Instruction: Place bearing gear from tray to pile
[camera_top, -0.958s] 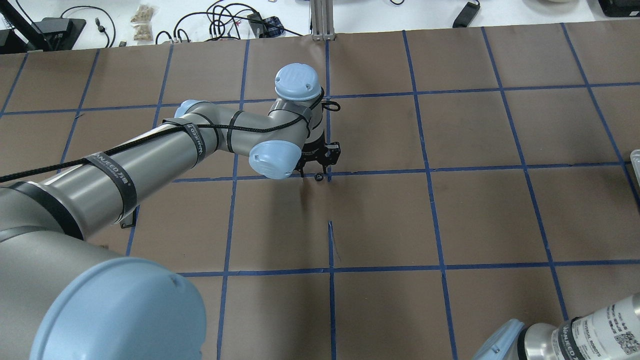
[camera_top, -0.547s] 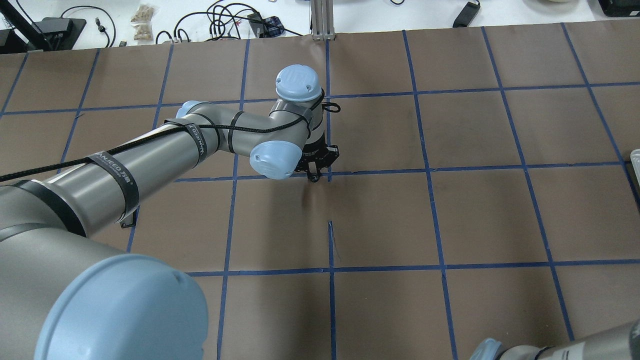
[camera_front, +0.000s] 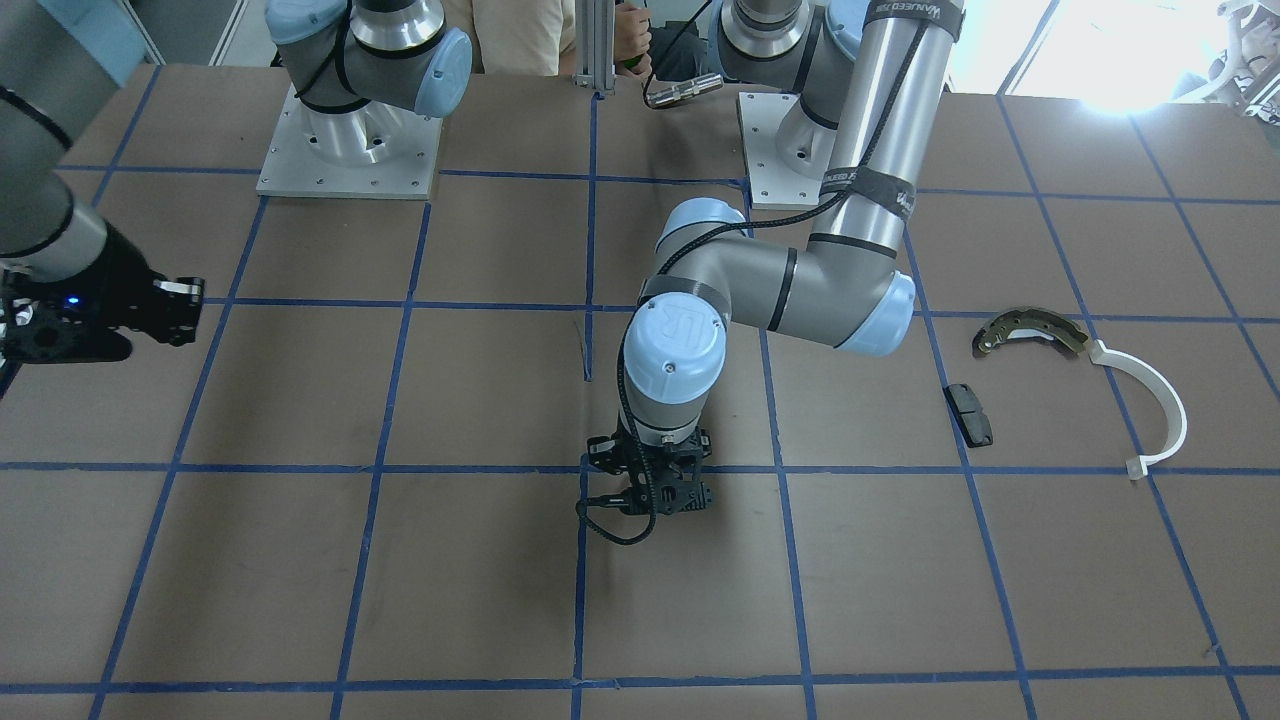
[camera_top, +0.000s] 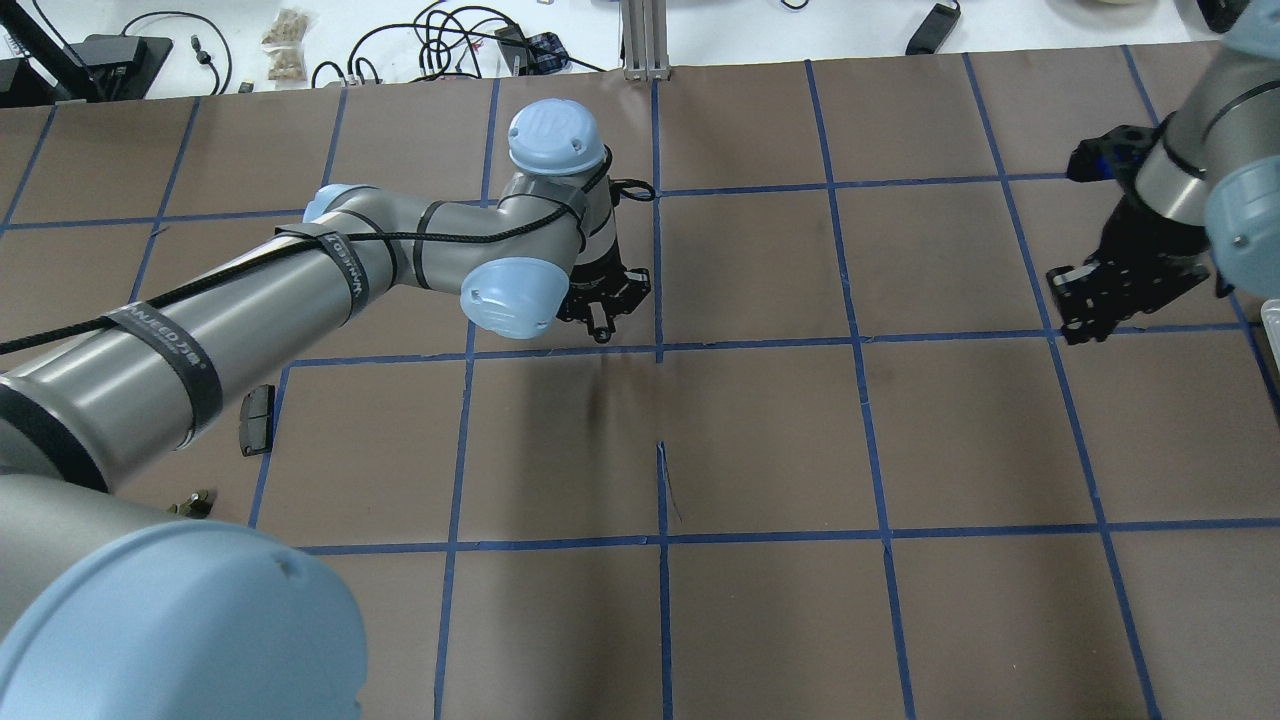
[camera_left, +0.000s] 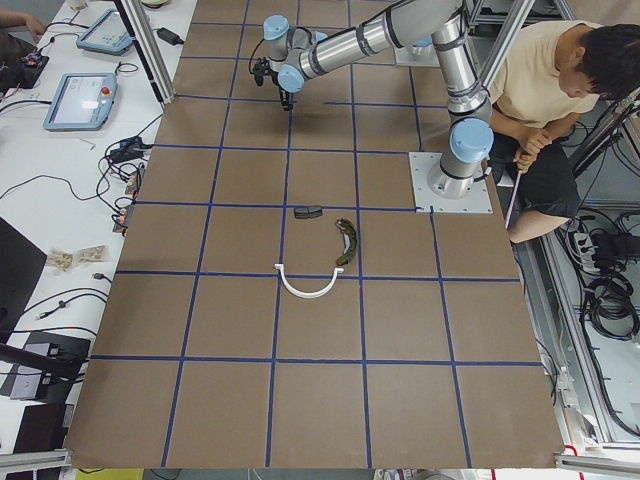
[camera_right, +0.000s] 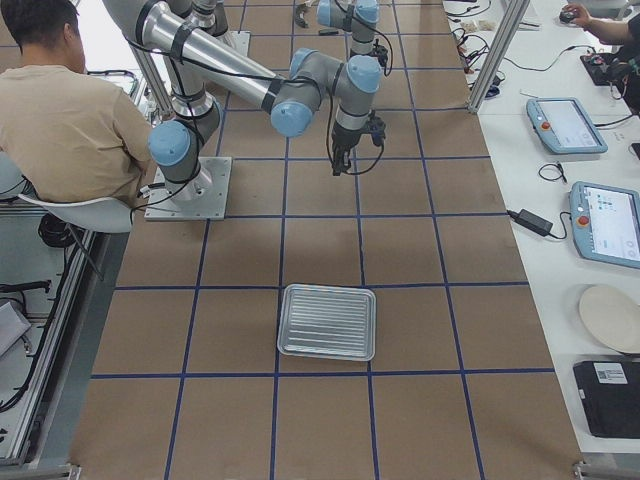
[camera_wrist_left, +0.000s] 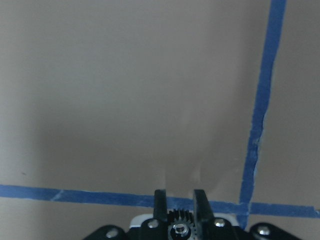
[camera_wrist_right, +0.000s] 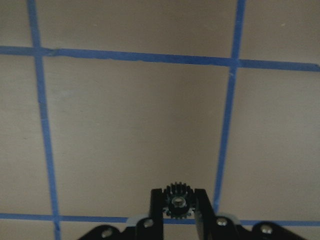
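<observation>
My left gripper (camera_top: 600, 330) hangs above the table's middle, shut on a small dark bearing gear (camera_wrist_left: 178, 219) between its fingers (camera_wrist_left: 160, 200). My right gripper (camera_top: 1078, 322) is at the table's right, shut on another small gear (camera_wrist_right: 178, 199). The ridged silver tray (camera_right: 327, 322) lies flat past the right gripper; only its edge (camera_top: 1270, 322) shows in the overhead view. The pile lies on my left: a bronze-grey brake shoe (camera_front: 1030, 332), a white curved strip (camera_front: 1162, 405) and a black pad (camera_front: 969, 414), well apart from the left gripper (camera_front: 652, 492).
The table is brown paper with a blue tape grid. A person (camera_left: 560, 90) sits behind the robot bases. Cables, tablets and a plate lie on the white bench beyond the far edge (camera_right: 585, 130). The black pad also shows beside my left forearm (camera_top: 256, 418).
The left gripper shut on the gear on the table, lifted it and moved left and slightly away. The right arm swung from the bottom right corner to the right side.
</observation>
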